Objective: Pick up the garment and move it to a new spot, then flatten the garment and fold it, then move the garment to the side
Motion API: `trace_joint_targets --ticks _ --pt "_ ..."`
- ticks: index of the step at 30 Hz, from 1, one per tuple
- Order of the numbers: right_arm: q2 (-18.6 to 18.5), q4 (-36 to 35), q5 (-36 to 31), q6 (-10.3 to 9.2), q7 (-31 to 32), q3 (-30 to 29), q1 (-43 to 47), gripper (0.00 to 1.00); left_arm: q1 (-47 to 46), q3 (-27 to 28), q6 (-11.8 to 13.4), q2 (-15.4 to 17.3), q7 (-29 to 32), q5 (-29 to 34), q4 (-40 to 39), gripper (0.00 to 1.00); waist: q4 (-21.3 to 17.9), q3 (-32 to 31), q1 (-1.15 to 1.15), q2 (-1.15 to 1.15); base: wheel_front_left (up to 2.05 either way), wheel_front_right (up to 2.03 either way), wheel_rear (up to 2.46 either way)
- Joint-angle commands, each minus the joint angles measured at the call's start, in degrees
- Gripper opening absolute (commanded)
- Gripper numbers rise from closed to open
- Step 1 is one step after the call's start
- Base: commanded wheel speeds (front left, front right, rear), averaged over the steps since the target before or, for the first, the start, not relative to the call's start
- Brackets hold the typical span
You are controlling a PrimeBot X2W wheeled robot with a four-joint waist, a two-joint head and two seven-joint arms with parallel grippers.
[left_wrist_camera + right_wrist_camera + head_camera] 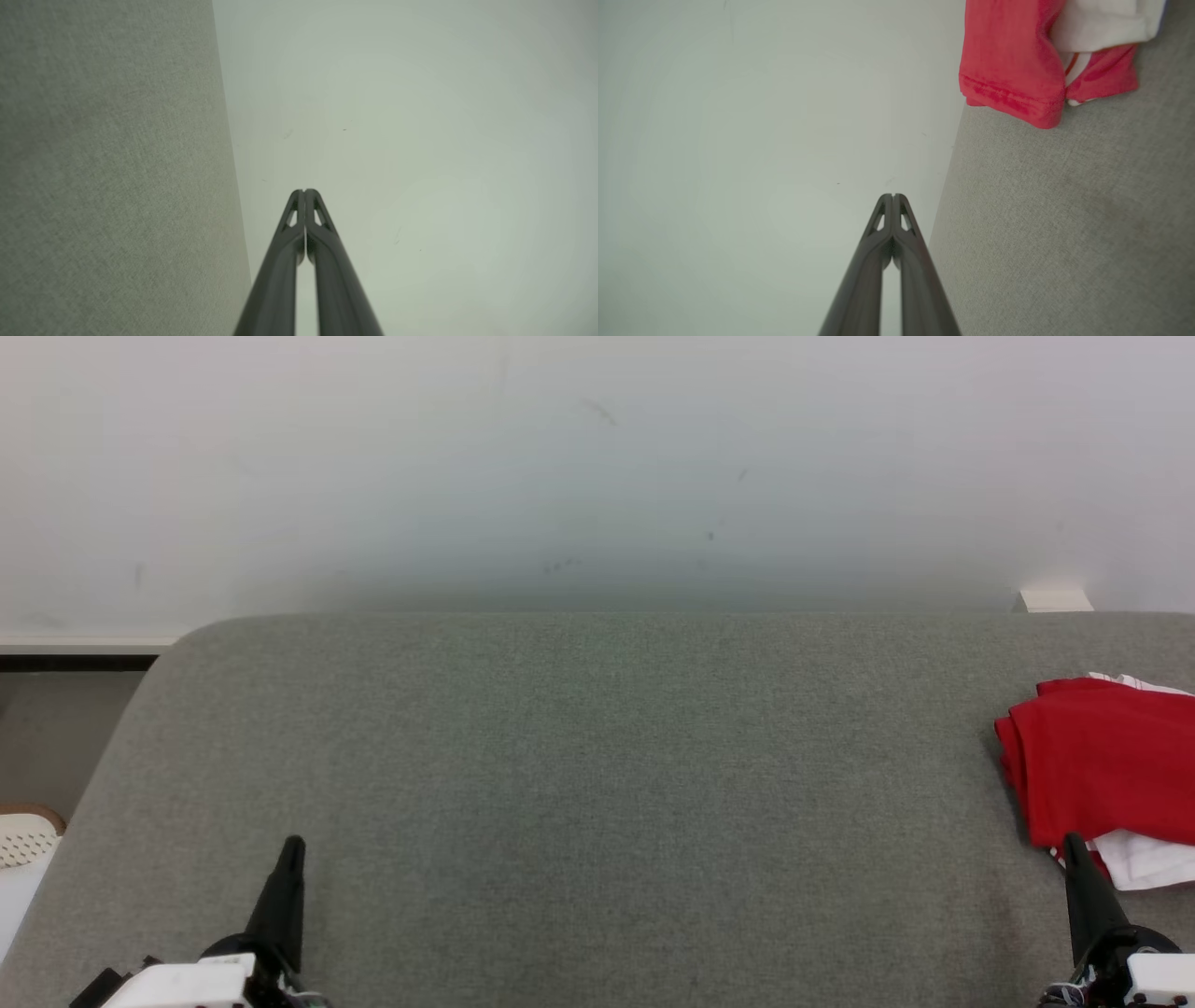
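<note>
Lying folded on the grey surface (597,784), the garment (1102,761) is found just ahead of the right gripper (1074,847), well apart from the left gripper (293,847); both are closed on nothing.

Red and white garment (1102,761), plain grey fabric surface (597,784), off-white wall (373,457)
</note>
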Motion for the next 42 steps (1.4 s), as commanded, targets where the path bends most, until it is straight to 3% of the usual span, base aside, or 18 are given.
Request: trace_joint_targets --ticks 1,42 --pt "-0.06 -0.25 0.1 0.02 0.18 -0.23 -0.69 0.0 -0.4 0.12 -0.39 0.36 0.22 -0.75 -0.17 0.0 0.0 0.0 0.0 0.0 0.0 0.0 0.0" --pt "-0.06 -0.25 0.11 0.02 0.16 -0.22 -0.69 0.0 -0.39 0.11 -0.39 0.36 0.21 -0.76 -0.17 0.0 0.0 0.0 0.0 0.0 0.0 0.0 0.0"
